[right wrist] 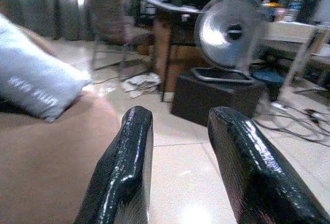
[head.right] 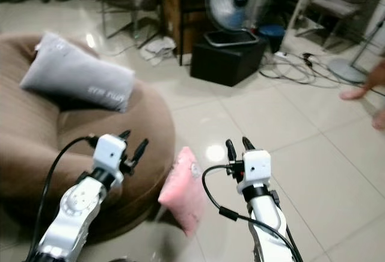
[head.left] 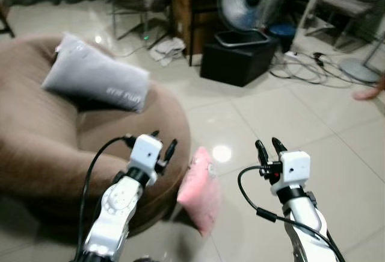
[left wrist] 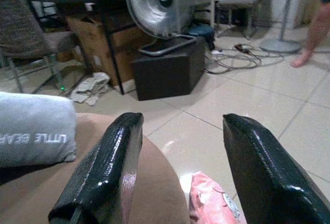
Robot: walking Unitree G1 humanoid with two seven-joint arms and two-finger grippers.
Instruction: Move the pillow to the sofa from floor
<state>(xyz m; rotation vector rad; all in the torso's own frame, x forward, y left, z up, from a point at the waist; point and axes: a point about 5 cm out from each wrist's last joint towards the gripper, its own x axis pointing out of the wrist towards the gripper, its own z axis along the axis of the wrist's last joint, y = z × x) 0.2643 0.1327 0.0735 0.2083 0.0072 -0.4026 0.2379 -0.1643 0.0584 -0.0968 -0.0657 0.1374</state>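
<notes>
Pink pillow (head.left: 200,197) stands on edge on the tiled floor (head.left: 289,123), leaning against the front of the brown round sofa (head.left: 36,147); a grey pillow (head.left: 96,81) lies on the sofa's seat. From the head, the left gripper (head.left: 163,144) hovers over the sofa's rim with fingers spread, and the right gripper (head.left: 270,149) hangs above the floor beside the pink pillow, fingers parted, holding nothing. Beyond the sofa stand a fan (head.left: 248,0) and a black box (head.left: 237,57). The left wrist view has the pink pillow between open fingers (left wrist: 103,177), just off the sofa edge. The right wrist view shows parted fingers (right wrist: 126,172) over the tiled floor, the fan ahead.
</notes>
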